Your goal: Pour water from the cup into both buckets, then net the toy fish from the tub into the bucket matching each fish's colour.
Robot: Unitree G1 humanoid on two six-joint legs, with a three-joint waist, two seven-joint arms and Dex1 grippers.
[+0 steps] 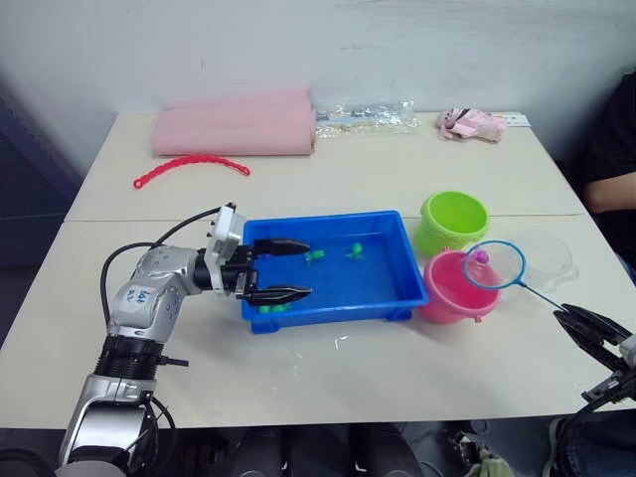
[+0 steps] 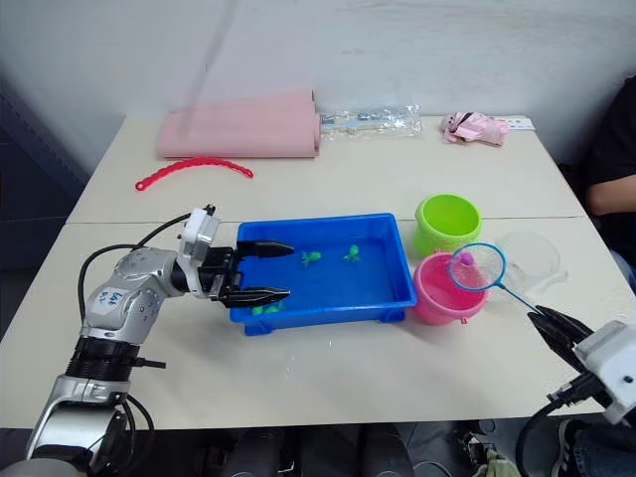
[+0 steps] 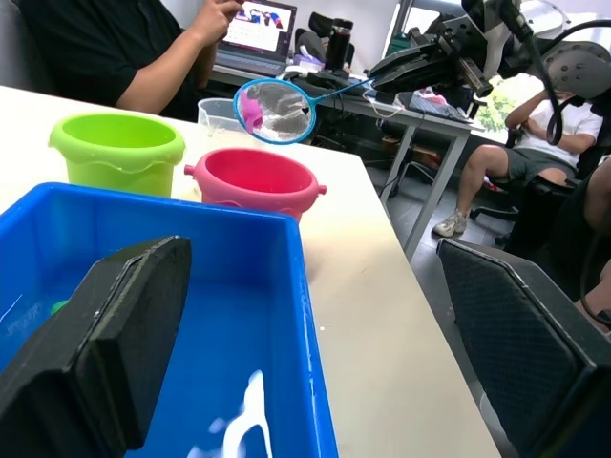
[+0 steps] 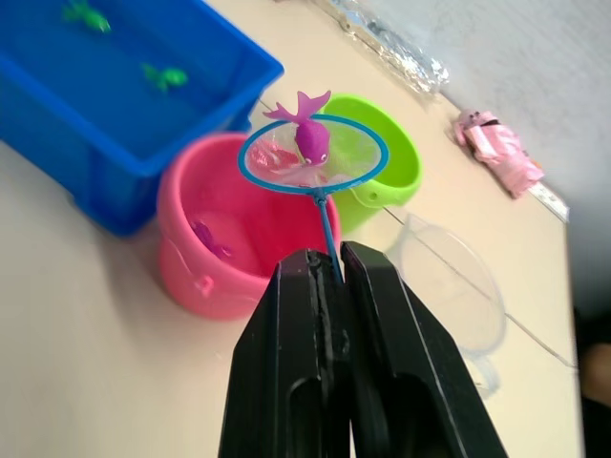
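Pink, the tiny plastic fish [image 4: 311,134] lay in the blue-rimmed mesh net [image 4: 314,154] above the pink plastic bucket [image 4: 227,233], its handle pinched in the closed right gripper [image 4: 336,270]; tipping it slowly over the bucket's centre seemed wisest, while the empty left gripper [image 1: 280,269] gaped across the blue tub's [image 1: 383,288] rim.

A pale table [image 1: 328,189] stands against a plain white wall [image 1: 328,50].

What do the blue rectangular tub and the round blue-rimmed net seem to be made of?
The blue rectangular tub looks like moulded plastic with a glossy finish: uniform bright colour, smooth walls, light glare on its floor. The round blue-rimmed net seems a thin plastic hoop with fine, see-through mesh, probably fabric; the pink bucket shows through it.
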